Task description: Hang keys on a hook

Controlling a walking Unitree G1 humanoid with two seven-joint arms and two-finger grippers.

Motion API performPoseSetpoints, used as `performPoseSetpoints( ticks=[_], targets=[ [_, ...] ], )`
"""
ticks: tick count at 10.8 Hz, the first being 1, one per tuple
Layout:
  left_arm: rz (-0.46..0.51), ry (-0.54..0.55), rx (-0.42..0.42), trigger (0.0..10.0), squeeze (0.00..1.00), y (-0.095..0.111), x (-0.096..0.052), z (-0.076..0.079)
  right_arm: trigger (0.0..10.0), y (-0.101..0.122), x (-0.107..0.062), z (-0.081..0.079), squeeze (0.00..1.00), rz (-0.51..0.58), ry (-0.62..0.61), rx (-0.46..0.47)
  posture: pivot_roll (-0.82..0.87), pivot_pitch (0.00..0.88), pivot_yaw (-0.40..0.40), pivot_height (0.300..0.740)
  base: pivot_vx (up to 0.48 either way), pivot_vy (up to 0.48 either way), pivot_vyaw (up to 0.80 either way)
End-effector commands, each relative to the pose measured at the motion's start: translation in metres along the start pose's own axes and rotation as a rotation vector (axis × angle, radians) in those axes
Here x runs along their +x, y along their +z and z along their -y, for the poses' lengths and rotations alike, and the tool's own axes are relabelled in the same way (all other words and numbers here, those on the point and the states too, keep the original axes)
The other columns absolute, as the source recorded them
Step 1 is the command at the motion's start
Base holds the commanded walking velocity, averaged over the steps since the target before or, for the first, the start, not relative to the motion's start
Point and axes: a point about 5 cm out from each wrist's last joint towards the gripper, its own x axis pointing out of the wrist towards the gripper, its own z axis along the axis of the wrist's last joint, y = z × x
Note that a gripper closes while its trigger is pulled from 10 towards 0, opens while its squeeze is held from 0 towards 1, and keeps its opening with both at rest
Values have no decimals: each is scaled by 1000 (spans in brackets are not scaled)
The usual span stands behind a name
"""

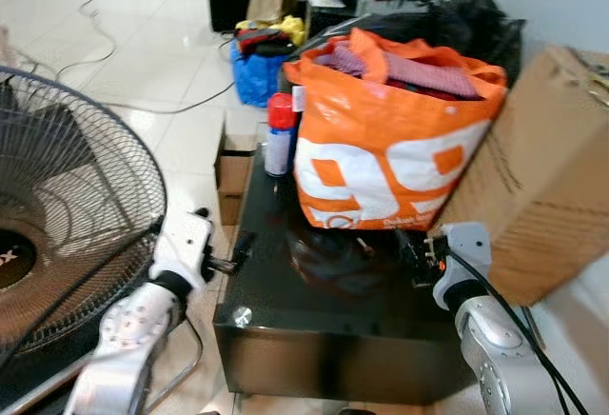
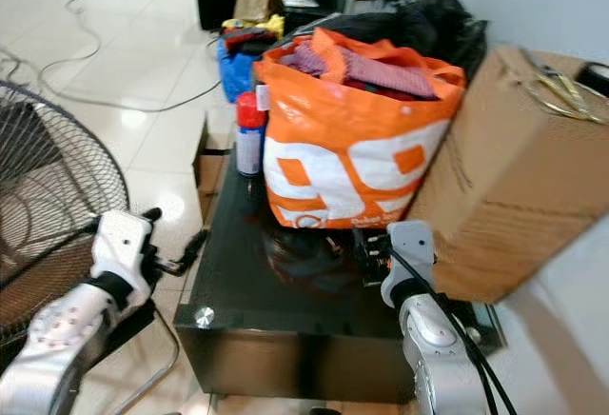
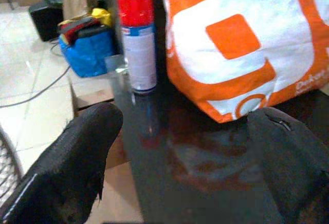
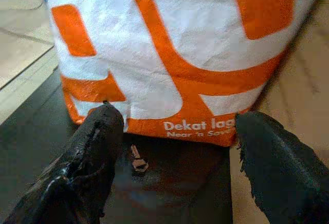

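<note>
A bunch of brassy metal pieces that look like keys (image 2: 557,91) lies on top of a big cardboard box (image 1: 542,167) at the right. My left gripper (image 1: 233,258) is open at the left edge of a low black table (image 1: 333,320), with nothing between its fingers (image 3: 77,157). My right gripper (image 1: 414,253) is open well above the table's right side, just in front of an orange-and-white bag (image 1: 390,139). Beyond and below its fingers (image 4: 92,147), a small metal piece (image 4: 136,160) lies on the table at the foot of the bag.
The stuffed bag fills the table's middle, with a red-capped spray can (image 1: 279,134) to its left. A floor fan (image 1: 67,206) stands close at my left. A small box (image 1: 233,172), a blue bag (image 1: 252,72) and cables (image 1: 143,101) lie on the tiled floor behind.
</note>
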Motion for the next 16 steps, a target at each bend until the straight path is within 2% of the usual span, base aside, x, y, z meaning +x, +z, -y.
performPoseSetpoints(
  ticks=[1, 6, 7, 8, 14, 16],
  targets=[
    [11, 11, -7, 10000, 486, 1, 1, 2, 10000, 3, -1, 7, 0, 3, -27, -2, -64, 0, -66, 732, 0, 0, -800],
    [36, 64, -17, 10000, 490, 1, 1, 1, 10000, 7, 4, 4, 0, 8, 8, -25, -45, 0, -89, 732, 0, 0, 0],
    [37, 64, -18, 10000, 486, 0, 0, 1, 10000, 6, 4, 3, 0, -2, 12, -14, -44, 0, -89, 732, 0, 0, -800],
    [37, 63, -18, 10000, 490, 0, 0, 1, 10000, 5, 5, 4, 0, -7, 6, -26, -45, 0, -87, 732, 240, 0, -800],
    [41, 52, -22, 10000, 490, 2, 2, 1, 10000, 3, 4, 5, 0, -14, -5, -29, -44, 0, -82, 732, 268, 0, 0],
    [41, 51, -20, 10000, 486, 2, 2, 1, 10000, 3, 4, 6, 0, -15, -10, -24, -44, 0, -84, 732, 272, 0, -641]
  ],
)
